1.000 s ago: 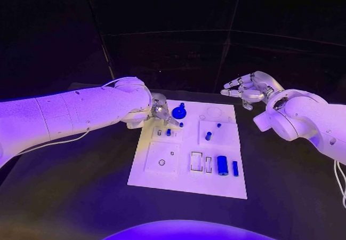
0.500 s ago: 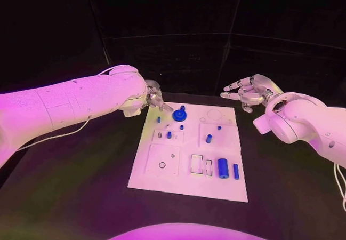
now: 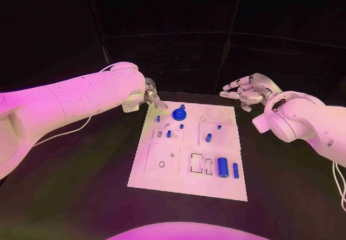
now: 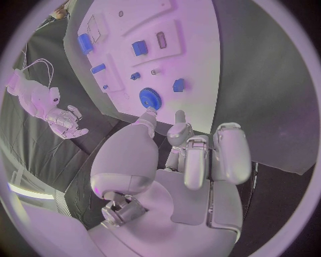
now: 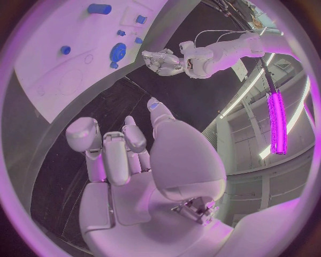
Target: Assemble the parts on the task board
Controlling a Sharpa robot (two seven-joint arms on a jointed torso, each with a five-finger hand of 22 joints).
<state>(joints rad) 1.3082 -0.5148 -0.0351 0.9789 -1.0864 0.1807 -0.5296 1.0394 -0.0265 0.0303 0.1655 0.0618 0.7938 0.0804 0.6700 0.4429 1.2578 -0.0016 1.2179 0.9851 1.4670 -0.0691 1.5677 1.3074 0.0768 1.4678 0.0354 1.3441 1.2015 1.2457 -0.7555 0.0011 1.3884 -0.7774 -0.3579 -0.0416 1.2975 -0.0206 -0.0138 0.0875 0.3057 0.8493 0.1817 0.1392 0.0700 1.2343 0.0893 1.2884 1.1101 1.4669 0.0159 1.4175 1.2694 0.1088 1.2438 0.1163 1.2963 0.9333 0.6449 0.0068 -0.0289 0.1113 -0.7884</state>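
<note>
Left hand (image 4: pixel 190 176) empty, fingers (image 4: pixel 230 152) loosely curled, near task board (image 4: pixel 190 64), blue gear (image 4: pixel 150 98)

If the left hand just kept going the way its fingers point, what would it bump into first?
Probably the blue gear near the edge of the white board; the left hand points toward it in its wrist view, though depth is unclear.

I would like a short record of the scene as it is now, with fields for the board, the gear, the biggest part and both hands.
task board: white plate lying flat in the middle of the black table
blue gear: on the far end of the board, nothing touching it
large blue cylinder: lying on the near right part of the board
left hand: above the board's far left corner, holding nothing
right hand: raised beyond the far right corner, fingers apart, empty
</note>
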